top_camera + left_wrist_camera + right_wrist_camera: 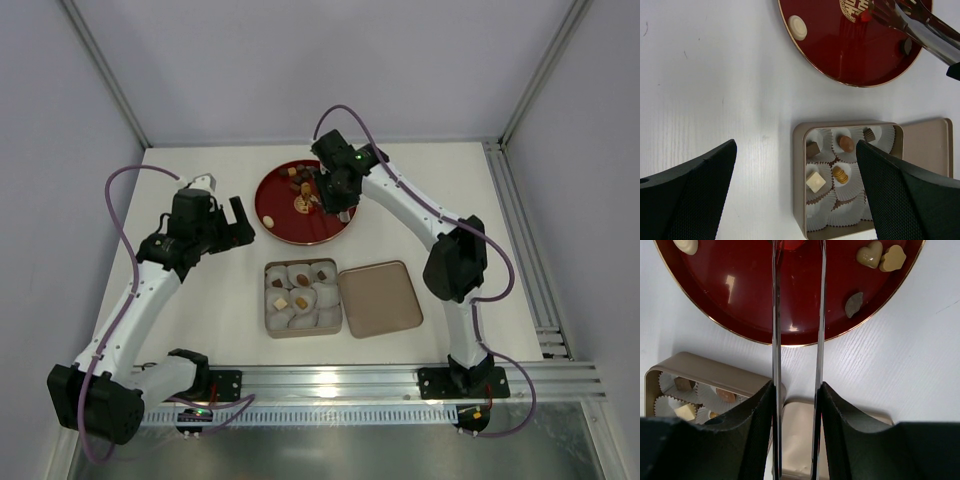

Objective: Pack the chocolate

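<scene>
Chocolate pieces lie on the red plate (290, 222): two cream ones (869, 254), a grey-brown one (854, 304) and a white round one (798, 27). More chocolate (840, 174) sits in paper cups inside the tan box (271, 330). My right gripper (797, 390) is shut on thin metal tongs (775, 315) that reach over the plate. A reddish piece (866, 16) lies at the tong tips; the frames do not show whether it is pinched. In the top view this gripper (338, 195) hangs above the plate's right side. My left gripper (796, 150) is open and holds nothing, above the table left of the box.
The box's lid (380, 298) lies flat right of the box, touching it. Some paper cups (840, 215) at the box's near end hold nothing. The table (190, 300) ends at a metal rail by the arm bases.
</scene>
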Tool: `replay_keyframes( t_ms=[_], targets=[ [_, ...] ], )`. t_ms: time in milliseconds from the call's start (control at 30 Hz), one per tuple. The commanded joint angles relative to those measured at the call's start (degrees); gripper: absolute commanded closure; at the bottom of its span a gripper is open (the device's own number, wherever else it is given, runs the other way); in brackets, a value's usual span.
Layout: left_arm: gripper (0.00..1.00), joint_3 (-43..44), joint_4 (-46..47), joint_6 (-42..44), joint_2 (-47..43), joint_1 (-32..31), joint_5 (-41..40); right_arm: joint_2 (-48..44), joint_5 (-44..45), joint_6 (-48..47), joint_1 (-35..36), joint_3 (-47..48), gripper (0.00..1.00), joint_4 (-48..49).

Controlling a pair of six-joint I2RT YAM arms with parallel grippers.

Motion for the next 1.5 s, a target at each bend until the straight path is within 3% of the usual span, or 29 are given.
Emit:
replay_keyframes(
  t_ms=[0,1467],
  targets=[
    [0.00,-0.1,1.8,-0.4,-0.7,0.4,0.8,-0.8,-1.2,-0.1,0.4,2.8,0.57,-0.3],
    [0.00,0.1,1.8,-0.4,-0.7,0.5,1.0,2.9,-2.3,0.1,1.7,4.2,0.62,-1.6]
  ],
)
